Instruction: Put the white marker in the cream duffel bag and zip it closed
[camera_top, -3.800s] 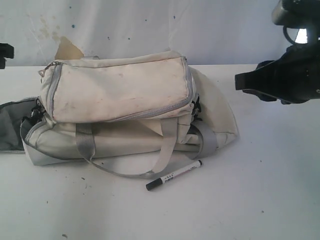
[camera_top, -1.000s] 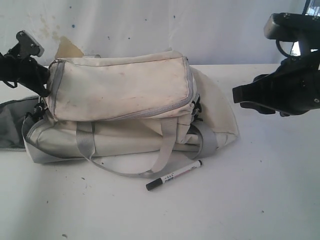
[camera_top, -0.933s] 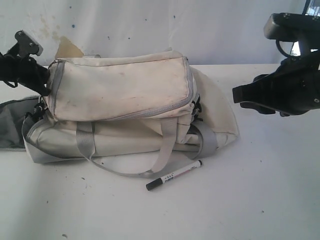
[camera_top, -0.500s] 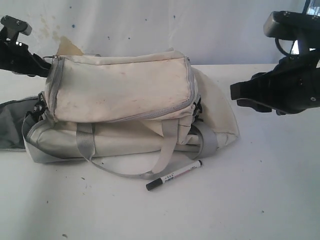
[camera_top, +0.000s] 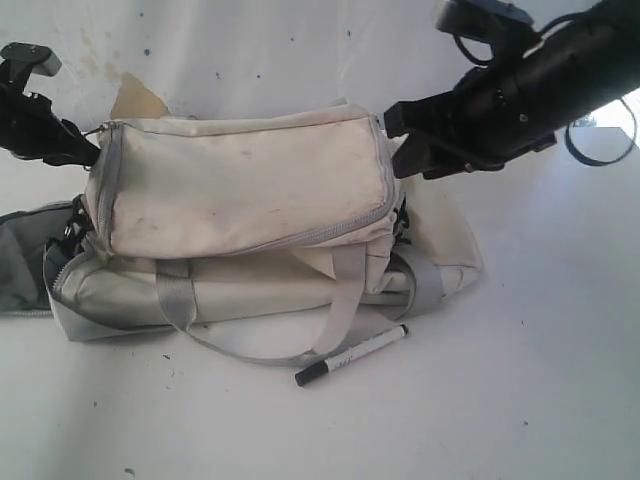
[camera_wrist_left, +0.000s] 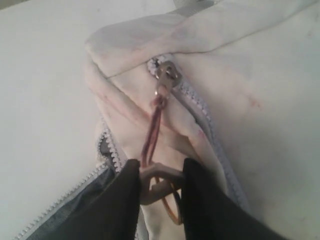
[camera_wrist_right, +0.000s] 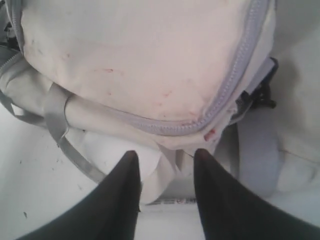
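Since the grey zipper along the top of the soft, stained cream duffel bag (camera_top: 240, 185) looks run shut, the step in hand is most likely opening it, which explains the grip at the bag's end; the left gripper (camera_wrist_left: 161, 172) is closed down on the pale plastic pull tab (camera_wrist_left: 157, 176), and from that tab a thin reddish cord (camera_wrist_left: 154, 122) runs straight up to the small metal zipper slider (camera_wrist_left: 167, 75) at the corner of the track; clamping the tab rather than the slider gives the narrow black fingers something broad enough to hold, and a pull along the track should carry the slider with it; the right gripper (camera_wrist_right: 164, 155) hangs over the opposite end of the bag, where the zipper curves down, with its jaws spread and nothing between them; it is probably placed there to pin the limp fabric so the bag does not slide with the pull, though the blurred wrist view does not show whether its fingers touch the cloth; the slim white marker (camera_top: 352, 354) with its black cap lies flat on the white table (camera_top: 500, 400) just in front of the bag, beside the drooping loop of grey webbing handle (camera_top: 345, 290), and neither gripper is on it; it waits there because the bag must gape before anything can go in.
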